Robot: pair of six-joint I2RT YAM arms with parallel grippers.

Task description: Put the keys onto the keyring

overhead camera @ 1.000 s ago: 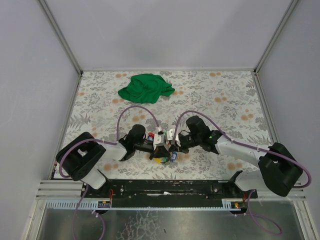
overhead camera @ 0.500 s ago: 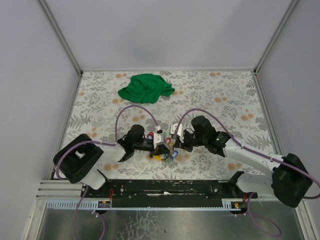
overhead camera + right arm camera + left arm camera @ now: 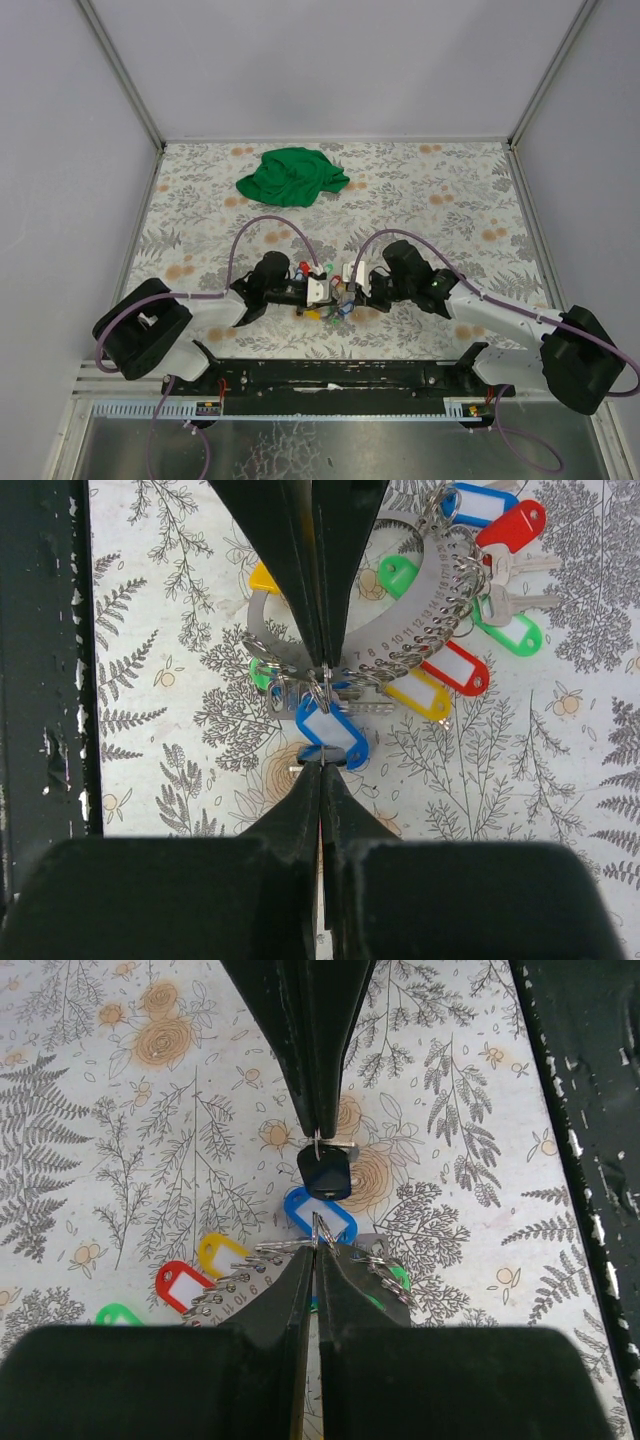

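While both arms are reaching inward, left claw [image 3: 316, 1252] and right claw [image 3: 320, 770] are sitting pressed together, tips facing across a blue tag [image 3: 330, 730], keys [image 3: 455, 668] are lying fanned round the keyring [image 3: 428, 610] on the table [image 3: 470, 200], numbers 9 to 14 are showing on it.

Blue, red, yellow, green keys [image 3: 332, 735], green cloth [image 3: 292, 175], floral table [image 3: 450, 200]
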